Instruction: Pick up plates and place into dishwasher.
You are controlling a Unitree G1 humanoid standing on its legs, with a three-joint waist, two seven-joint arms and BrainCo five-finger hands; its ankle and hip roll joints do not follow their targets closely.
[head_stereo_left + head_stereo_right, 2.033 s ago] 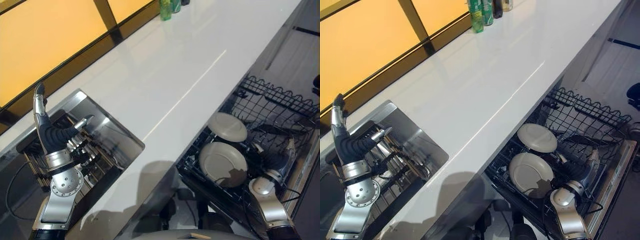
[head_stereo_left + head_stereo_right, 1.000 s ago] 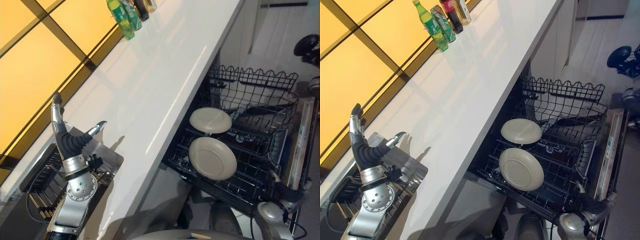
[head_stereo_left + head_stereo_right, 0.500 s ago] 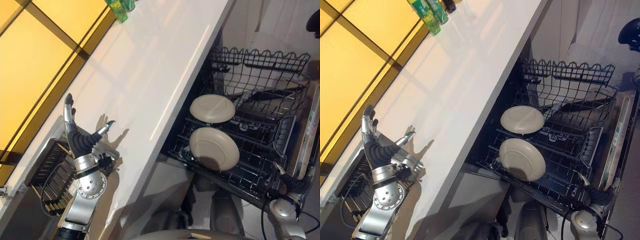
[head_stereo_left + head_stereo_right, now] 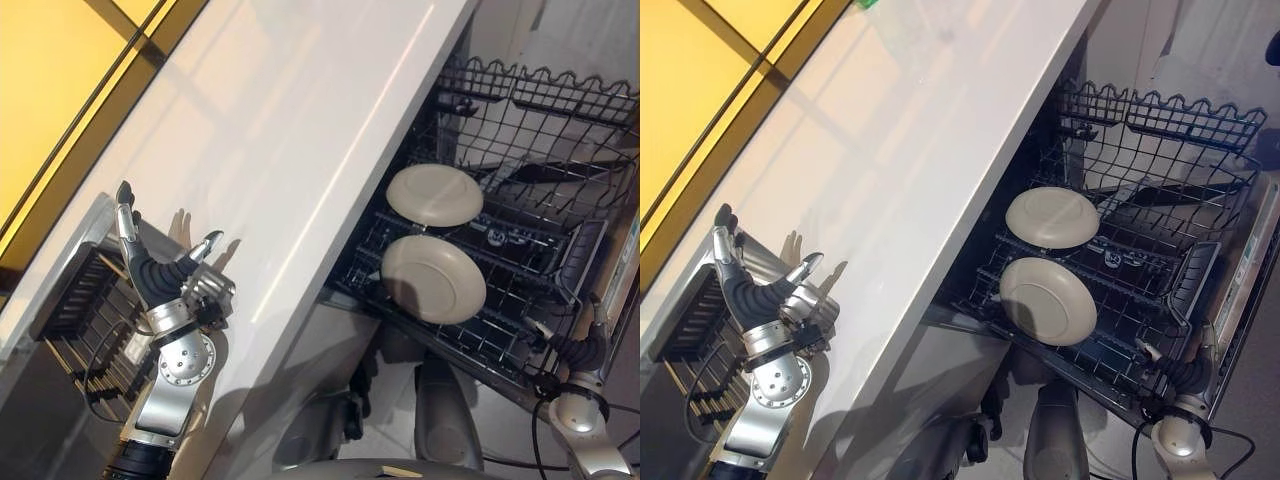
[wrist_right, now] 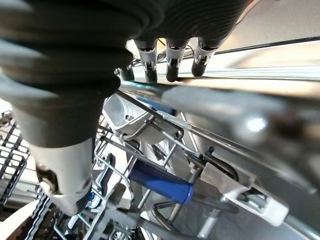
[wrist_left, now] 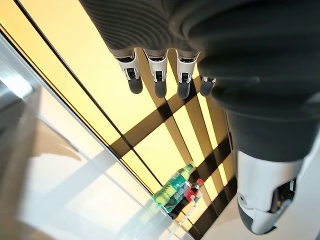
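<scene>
Two beige plates, one farther point(image 4: 435, 193) and one nearer point(image 4: 433, 278), lie in the black wire lower rack point(image 4: 530, 130) of the pulled-out dishwasher under the counter. My right hand point(image 4: 583, 350) is at the rack's near right corner, a good way from the plates. Its fingers point(image 5: 172, 65) are straight by a metal rim and hold nothing. Over the sink at the counter's near left end, my left hand point(image 4: 160, 278) is raised, open and empty, its fingers point(image 6: 157, 75) straight.
The long white counter point(image 4: 300, 130) runs beside yellow panels. A steel sink point(image 4: 100, 215) with a dark slatted rack point(image 4: 75, 300) lies under the left hand. Bottles point(image 6: 175, 190) stand on the counter's far end. The dishwasher door's edge point(image 4: 628, 260) runs down the right side.
The camera has swung, shifting the whole picture. My right hand has drawn back from beside the nearer plate to the rack's near corner. The left hand stays raised and open.
</scene>
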